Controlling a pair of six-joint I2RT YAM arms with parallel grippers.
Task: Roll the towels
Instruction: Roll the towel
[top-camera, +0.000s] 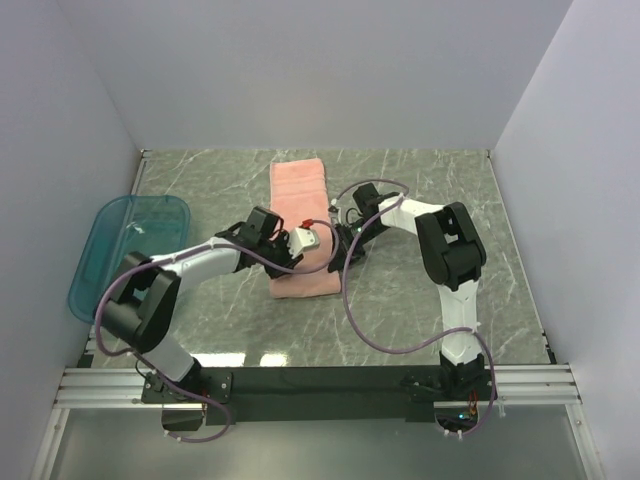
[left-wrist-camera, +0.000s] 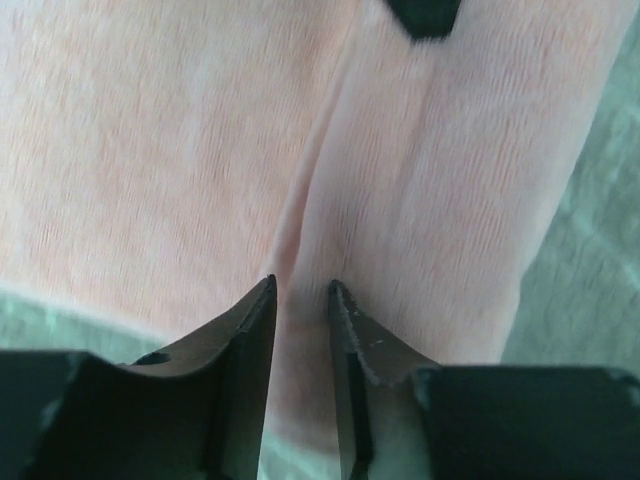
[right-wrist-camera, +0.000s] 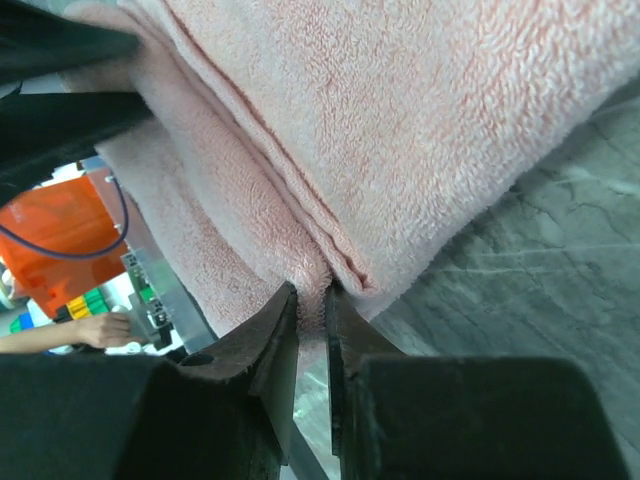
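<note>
left fingers: i see them partly open above a raised towel ridge.
right fingers: pinching its folded edge.
towel: on the table, between them.
tray: well off left.

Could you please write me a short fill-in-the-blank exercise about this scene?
The towel is ____ in colour.
In the top view, the teal tray lies to the towel's ____.
Only the right end effector is shut on the ____.
Missing words: pink; left; towel.
</note>
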